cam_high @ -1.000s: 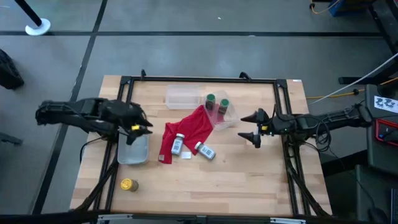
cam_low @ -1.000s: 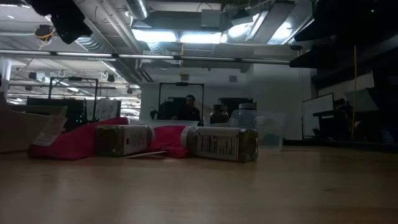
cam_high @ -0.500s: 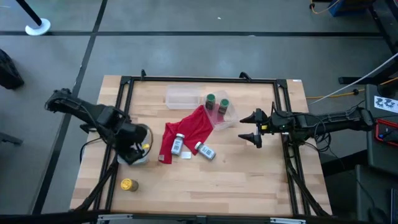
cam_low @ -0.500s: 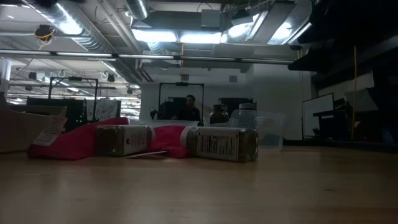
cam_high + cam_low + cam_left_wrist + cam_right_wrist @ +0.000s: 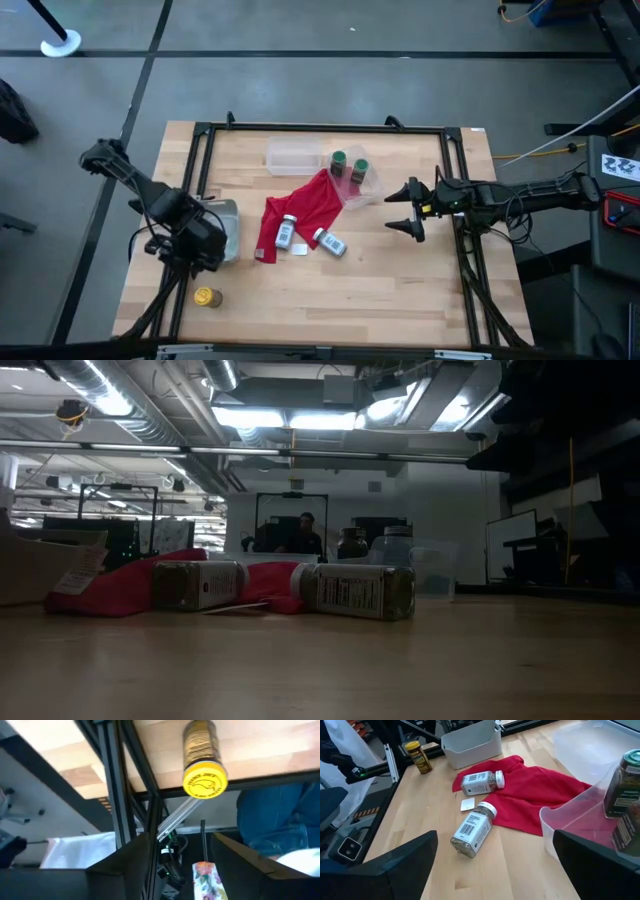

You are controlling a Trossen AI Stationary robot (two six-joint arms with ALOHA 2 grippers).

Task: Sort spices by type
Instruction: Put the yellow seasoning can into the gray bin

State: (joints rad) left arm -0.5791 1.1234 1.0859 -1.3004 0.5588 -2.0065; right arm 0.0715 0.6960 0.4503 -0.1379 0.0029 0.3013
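Left pincer [image 5: 200,262], open, hovers high up near the yellow jar [image 5: 205,297]; right pincer [image 5: 402,210], open, waits right of the red cloth [image 5: 300,212].

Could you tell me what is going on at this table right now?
The robot is sorting spice jars, and neither gripper holds one. The left gripper hangs near the table's left edge, by the grey tub, pointing toward the yellow jar, which stands alone near the front left corner. The right gripper waits open at the right side. Two green-capped jars already sit together in a clear tub. Two silver-grey jars lie on their sides by the red cloth.
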